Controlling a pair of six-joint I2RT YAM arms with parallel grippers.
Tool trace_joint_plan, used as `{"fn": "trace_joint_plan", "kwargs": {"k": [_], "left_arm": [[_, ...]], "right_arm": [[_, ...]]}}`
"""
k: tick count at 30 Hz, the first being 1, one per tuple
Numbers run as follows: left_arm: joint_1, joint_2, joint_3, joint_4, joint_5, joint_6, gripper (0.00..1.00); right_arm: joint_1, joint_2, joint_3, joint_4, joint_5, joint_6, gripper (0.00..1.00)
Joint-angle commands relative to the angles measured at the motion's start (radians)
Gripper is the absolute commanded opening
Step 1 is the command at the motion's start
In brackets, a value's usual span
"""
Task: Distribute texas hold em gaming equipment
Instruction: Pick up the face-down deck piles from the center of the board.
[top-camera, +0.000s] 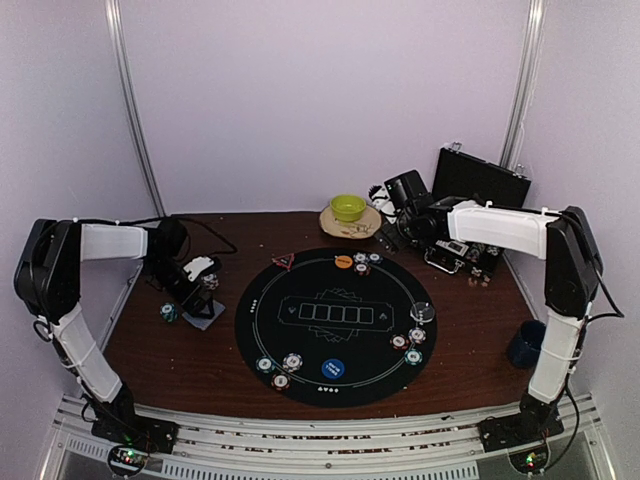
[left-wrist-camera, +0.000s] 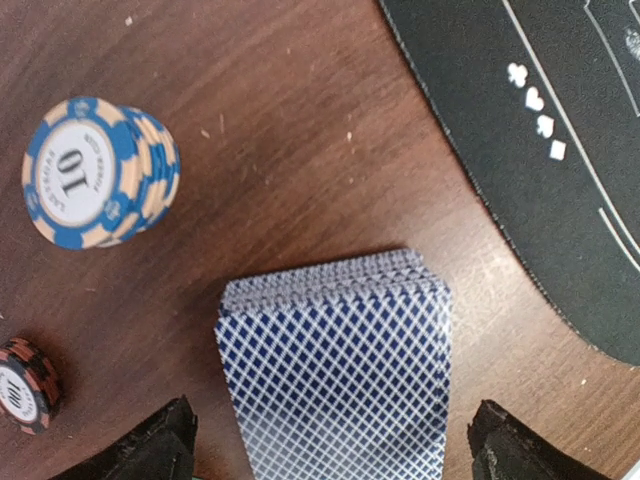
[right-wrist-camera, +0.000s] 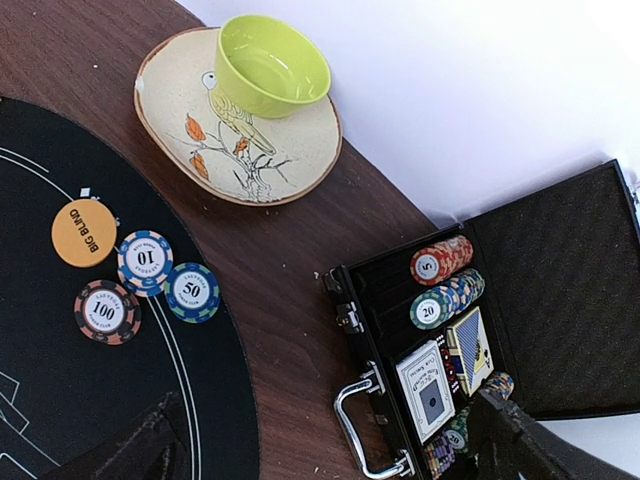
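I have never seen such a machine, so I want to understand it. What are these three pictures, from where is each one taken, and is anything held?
These are two robot arms at a table's near edge. The wide picture comes from a fixed camera above them. The other two come from cameras on the wrists, looking past each pincer. On the table lie a black poker mat with chips, a bowl on a plate, and an open case of chips and cards. The left pincer hangs open over a deck, beside a blue chip stack. The right pincer hangs open too. Nothing is held.
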Motion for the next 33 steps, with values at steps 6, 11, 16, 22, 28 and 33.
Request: {"fn": "trace_joint_plan", "kwargs": {"k": [6, 11, 16, 22, 28, 33], "left_arm": [[0.004, 0.016, -0.019, 0.035, -0.027, -0.019, 0.98], [-0.003, 0.020, -0.033, 0.039, -0.051, -0.023, 0.98], [-0.038, 0.022, -0.049, 0.046, -0.074, -0.029, 0.98], [-0.085, 0.049, -0.057, 0.061, -0.128, -0.041, 0.98], [-0.087, 0.062, -0.068, 0.071, -0.145, -0.046, 0.98], [-0.085, 0.067, -0.072, 0.069, -0.149, -0.051, 0.97]], "right_arm": [[0.013, 0.004, -0.018, 0.034, 0.060, -0.015, 1.00], [0.015, 0.005, -0.023, 0.047, 0.079, -0.025, 1.00], [0.017, 0.014, -0.026, 0.057, 0.098, -0.034, 1.00], [0.017, 0.026, -0.027, 0.062, 0.108, -0.040, 1.00], [0.018, 0.040, -0.030, 0.066, 0.117, -0.043, 1.00], [0.019, 0.040, -0.030, 0.069, 0.120, -0.045, 1.00]]}}
